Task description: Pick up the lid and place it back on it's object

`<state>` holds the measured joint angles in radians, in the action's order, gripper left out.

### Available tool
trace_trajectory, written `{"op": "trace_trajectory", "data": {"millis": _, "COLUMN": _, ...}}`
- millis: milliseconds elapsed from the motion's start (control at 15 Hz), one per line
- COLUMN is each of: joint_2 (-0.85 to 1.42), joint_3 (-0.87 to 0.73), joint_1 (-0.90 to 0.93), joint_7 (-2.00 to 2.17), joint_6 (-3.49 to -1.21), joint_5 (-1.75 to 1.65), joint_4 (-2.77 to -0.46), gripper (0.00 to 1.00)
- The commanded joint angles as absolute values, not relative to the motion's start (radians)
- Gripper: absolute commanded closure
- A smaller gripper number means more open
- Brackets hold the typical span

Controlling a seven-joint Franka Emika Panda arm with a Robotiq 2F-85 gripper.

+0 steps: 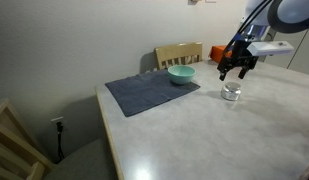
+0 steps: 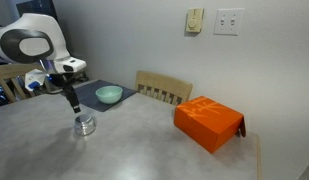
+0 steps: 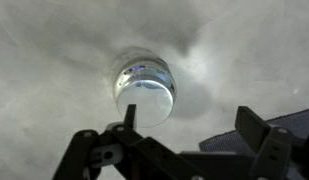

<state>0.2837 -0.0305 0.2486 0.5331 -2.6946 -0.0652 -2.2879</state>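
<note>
— Nearest on the pale table (image 2: 144, 150)?
— Small glass jar (image 2: 85, 125), upright, left of the table's middle in an exterior view. Silvery lid (image 3: 145, 88) flat on its mouth, judging by the wrist view.
— And the pincer?
— Gripper (image 2: 74, 107) directly over the jar, just above it and seemingly not touching. Fingers (image 3: 252, 128) spread wide, holding nothing.
— Farther off?
— Teal bowl (image 2: 108, 95) on a dark grey mat (image 1: 139, 97), beyond the jar and apart from it.
— Over to the right?
— Orange box (image 2: 208, 122) lying well apart from the jar, near the table's right end.
— Farthest?
— Wooden chair (image 2: 164, 90) at the table's far edge, then the wall with a switch (image 2: 195, 20) and another control (image 2: 229, 21) high on the right.
</note>
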Motion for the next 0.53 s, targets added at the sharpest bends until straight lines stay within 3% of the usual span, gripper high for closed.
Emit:
{"op": "trace_trajectory", "data": {"millis": 0, "joint_2": 0.215, "joint_3": -0.046, "joint_1": 0.266, "joint_7": 0.59, "joint_6": -2.741, "joint_5": -0.123, "joint_4": -2.353, "gripper": 0.0}}
{"op": "trace_trajectory", "data": {"millis": 467, "joint_2": 0.223, "joint_3": -0.02, "joint_1": 0.246, "joint_7": 0.596, "joint_6": -2.737, "joint_5": -0.114, "joint_4": -2.328, "gripper": 0.0}}
